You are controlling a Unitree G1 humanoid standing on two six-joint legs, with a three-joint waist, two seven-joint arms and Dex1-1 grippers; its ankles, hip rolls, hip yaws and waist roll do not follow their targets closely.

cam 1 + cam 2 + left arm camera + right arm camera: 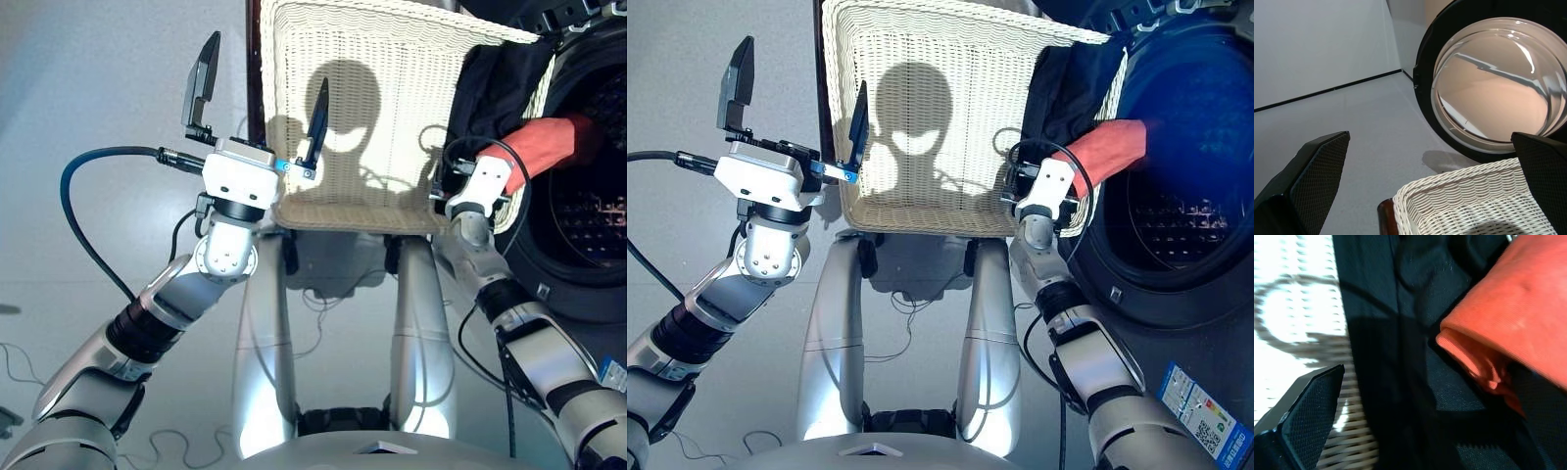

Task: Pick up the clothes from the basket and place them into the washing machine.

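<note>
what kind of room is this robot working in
Probably a laundry area: a front-loading washing machine stands open beside a cream wicker basket holding a dark navy garment and a red-orange cloth, all on a plain grey floor.

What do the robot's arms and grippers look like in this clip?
Both arms are silver-grey segments with black joint bands. The left gripper has two flat black tapered fingers on a white housing with a blue tab; a dark blue cable loops from its wrist. The right gripper has a white housing and thin black cabling.

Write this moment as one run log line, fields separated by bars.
left gripper open, empty | right gripper near clothes | clothes at basket right end | washing machine door open
</note>
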